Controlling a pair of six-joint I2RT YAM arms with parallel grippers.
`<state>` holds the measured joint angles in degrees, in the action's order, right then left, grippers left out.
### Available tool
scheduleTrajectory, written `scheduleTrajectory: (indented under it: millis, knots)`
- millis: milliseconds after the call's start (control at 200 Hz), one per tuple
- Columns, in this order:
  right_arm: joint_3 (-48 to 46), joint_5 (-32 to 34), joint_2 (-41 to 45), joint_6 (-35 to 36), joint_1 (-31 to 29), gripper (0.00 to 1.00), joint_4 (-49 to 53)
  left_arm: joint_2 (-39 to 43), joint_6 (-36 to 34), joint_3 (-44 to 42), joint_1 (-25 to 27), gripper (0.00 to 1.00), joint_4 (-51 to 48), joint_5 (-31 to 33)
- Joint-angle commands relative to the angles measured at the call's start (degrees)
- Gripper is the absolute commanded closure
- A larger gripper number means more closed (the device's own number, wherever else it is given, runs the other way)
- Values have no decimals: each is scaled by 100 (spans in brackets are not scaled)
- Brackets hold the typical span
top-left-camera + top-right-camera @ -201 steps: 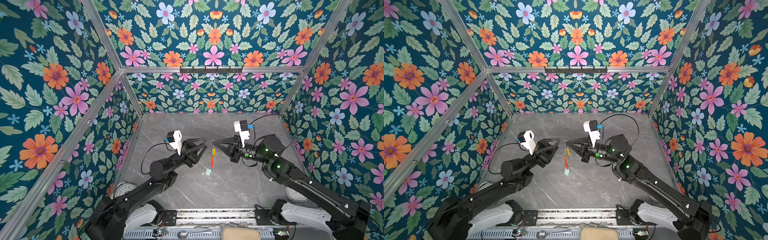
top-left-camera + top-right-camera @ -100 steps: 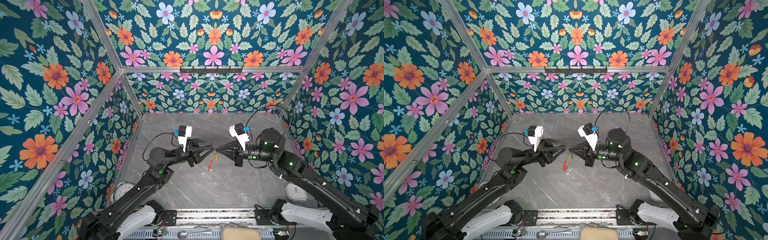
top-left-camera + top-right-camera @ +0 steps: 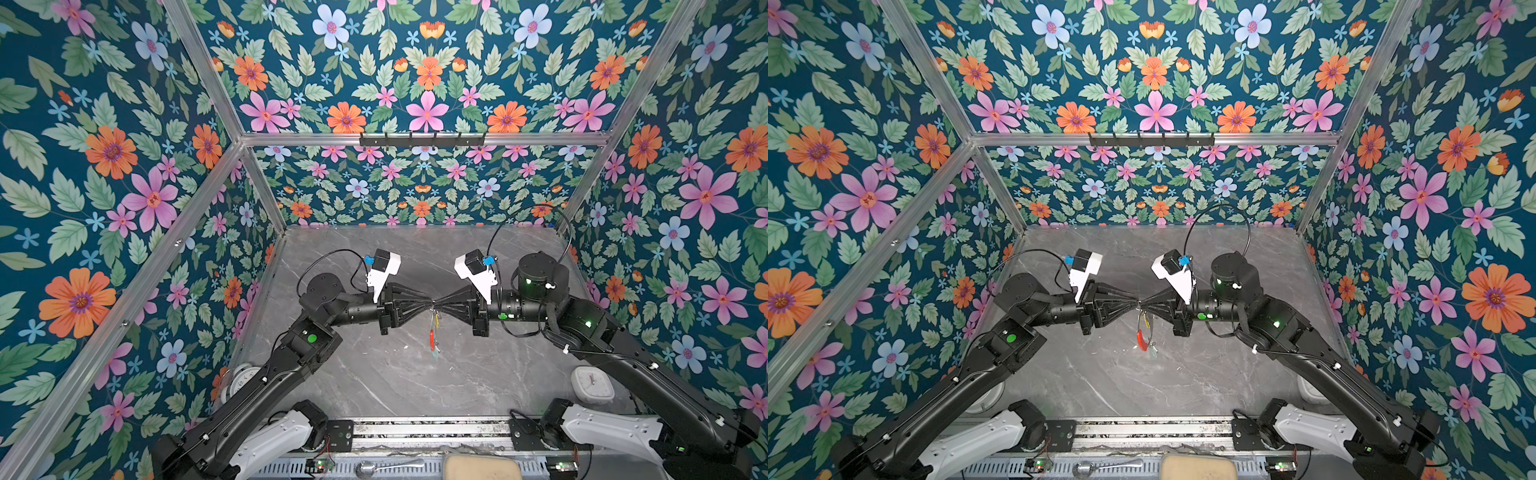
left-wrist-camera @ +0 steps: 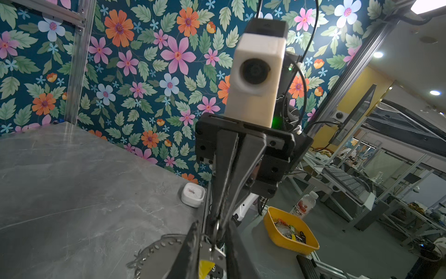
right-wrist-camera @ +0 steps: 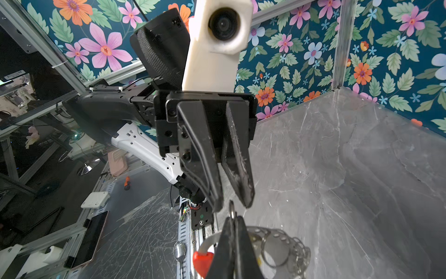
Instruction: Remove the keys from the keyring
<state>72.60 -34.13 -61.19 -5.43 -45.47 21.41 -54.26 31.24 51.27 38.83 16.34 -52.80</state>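
Left fingers narrower, nearer keyring

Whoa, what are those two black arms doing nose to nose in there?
They are working keys off a keyring, held in mid-air above the table. The right end effector is shut on one of its small rings, so the hoop with its red sleeve hangs below. The left end effector faces it tip to tip, jaws slightly apart around the key with the yellow tag, apparently not off yet.

Black jointed arms, white base shells, white camera mounts, green lights
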Motion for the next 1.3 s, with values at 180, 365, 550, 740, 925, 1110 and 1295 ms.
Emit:
scheduleTrajectory:
  millis: [180, 365, 550, 740, 925, 1110, 1295]
  knots:
    - [63, -99, -16, 119, -5, 100, 11, -67, -259, 103, 2, 89, -254, -272]
    - [50, -68, -33, 75, -5, 100, -83, -85, -261, 39, 7, 99, -12, -397]
    - [19, 5, -25, -27, -5, 100, -269, -51, -125, -109, 11, 100, 374, -407]
    - [-396, 254, 229, -363, -4, 72, -1079, 165, 190, -595, 13, 100, 1317, 88]
    - [-1219, 569, 550, -1084, -5, 61, -2889, 338, 524, -1220, 14, 100, 2905, 732]
    - [-1605, 596, 404, -1720, -1, 60, -4061, 3, 1003, -1642, 17, 100, 4749, 1087]
    - [-1720, 442, 259, -2009, -5, 60, -4484, -446, 1457, -1776, 12, 100, 6038, 1170]
